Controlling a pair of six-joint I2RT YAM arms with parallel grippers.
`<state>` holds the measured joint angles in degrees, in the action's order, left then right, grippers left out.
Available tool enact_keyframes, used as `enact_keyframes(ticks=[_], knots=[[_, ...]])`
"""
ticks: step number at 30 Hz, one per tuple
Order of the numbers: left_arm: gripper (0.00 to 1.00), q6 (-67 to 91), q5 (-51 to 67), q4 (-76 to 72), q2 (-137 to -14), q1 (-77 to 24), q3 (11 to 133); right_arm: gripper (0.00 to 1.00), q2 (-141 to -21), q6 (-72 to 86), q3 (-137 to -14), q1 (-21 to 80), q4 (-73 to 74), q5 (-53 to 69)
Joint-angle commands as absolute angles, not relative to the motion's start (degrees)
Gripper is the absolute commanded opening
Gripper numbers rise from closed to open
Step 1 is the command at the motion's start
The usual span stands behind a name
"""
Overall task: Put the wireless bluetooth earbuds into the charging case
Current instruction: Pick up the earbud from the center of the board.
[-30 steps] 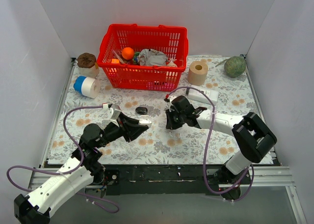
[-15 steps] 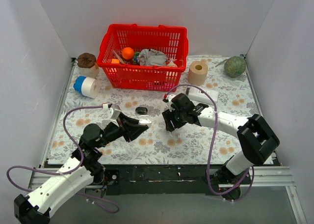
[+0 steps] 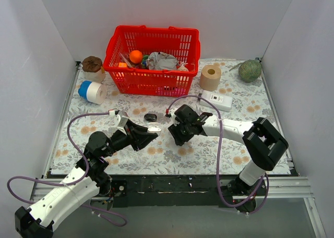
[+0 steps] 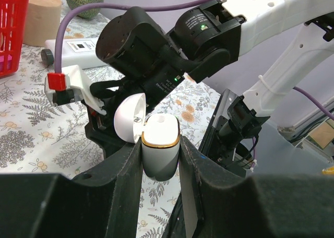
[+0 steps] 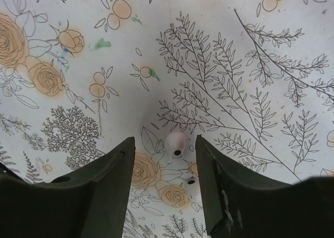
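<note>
My left gripper (image 3: 152, 130) is shut on the charging case (image 4: 160, 146), a white case with a gold rim, held upright with its lid (image 4: 128, 117) swung open. My right gripper (image 3: 175, 134) hangs low over the flowered cloth just right of it, open. Between its fingers in the right wrist view (image 5: 164, 140) a white earbud (image 5: 175, 144) lies on the cloth, touching neither finger. A second white bud (image 5: 191, 183) seems to lie just nearer, faint against the print. Whether a bud sits in the case is hidden.
A black oval case (image 3: 150, 116) lies on the cloth behind the grippers. At the back stand a red basket (image 3: 116, 73) of odds and ends, a toilet roll (image 3: 210, 77), a white device (image 3: 216, 100), a blue-and-white tape roll (image 3: 92, 92) and a green ball (image 3: 250, 70).
My right gripper has shifted left and lower toward the cloth, closer to the held case, and its jaws have opened. The left arm and the case have stayed put.
</note>
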<state>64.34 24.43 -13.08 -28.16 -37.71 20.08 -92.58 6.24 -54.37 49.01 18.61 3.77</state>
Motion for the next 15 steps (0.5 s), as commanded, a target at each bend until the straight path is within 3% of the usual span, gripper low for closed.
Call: enact_keyframes(ticks=[1,15], knots=[[0.00,63.8,24.3,-12.5,-27.6,-37.9,20.8,0.56,-94.7,4.4,-57.0,49.6,19.4,2.5],[0.00,63.8,24.6,-12.2,-27.9,-37.9,20.9,0.44,-94.9,3.7,-55.9,51.1,18.9,1.3]])
